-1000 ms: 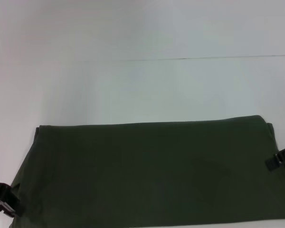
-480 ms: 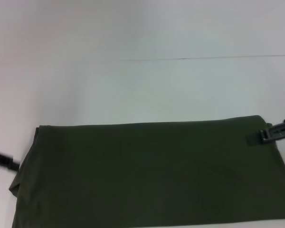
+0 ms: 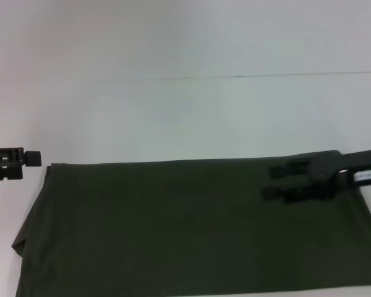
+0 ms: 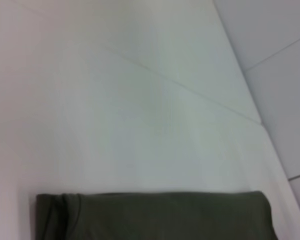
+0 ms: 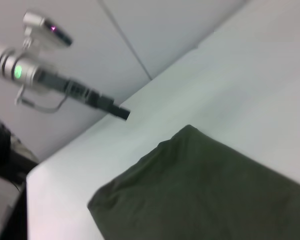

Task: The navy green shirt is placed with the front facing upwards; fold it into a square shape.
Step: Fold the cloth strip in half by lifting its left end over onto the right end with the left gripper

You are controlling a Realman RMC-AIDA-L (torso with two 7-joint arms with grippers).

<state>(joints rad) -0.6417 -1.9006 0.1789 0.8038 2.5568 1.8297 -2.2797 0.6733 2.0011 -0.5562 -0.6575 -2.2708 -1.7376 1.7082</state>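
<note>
1. White bench [image 3: 173, 111] everywhere you look, with a thin seam line running across it beyond the far edge of the shirt.
2. Navy green shirt [image 3: 191, 229] lies flat on the near part of the bench, already folded into a wide rectangle of plain dark green cloth, no print showing. Its left end looks a bit bunched and layered.
3. Right pincer [image 3: 278, 181] is over the shirt's far right corner, reaching in from the right. Its two dark fingers [image 3: 287, 167] point left with a visible gap between them, and nothing is caught in that gap. Can't say whether the tips touch the cloth or just hang above it.
4. Left pincer [image 3: 34, 159] sits off the shirt, just beyond its far left corner, over bare bench. Can't tell how far open it is, but it has no cloth in it.
5. From the right wrist view the left arm [image 5: 65, 85] shows as a silver-and-black rod past the shirt's corner.
</note>
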